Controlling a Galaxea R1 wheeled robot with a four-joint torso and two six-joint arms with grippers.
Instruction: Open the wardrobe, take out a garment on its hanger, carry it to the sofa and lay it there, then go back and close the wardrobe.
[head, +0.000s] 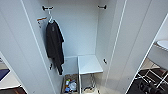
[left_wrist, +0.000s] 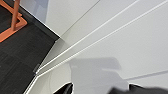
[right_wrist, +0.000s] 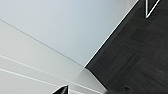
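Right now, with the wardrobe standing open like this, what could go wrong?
1. The black T-shirt on its white hanger is the one garment hanging inside the wardrobe.
2. Both doors stand open, and the right door reaches toward the white wire rack, so swinging or driving past it may cause a knock.
3. The low shelf and the box of items beneath could catch a low-reaching arm.
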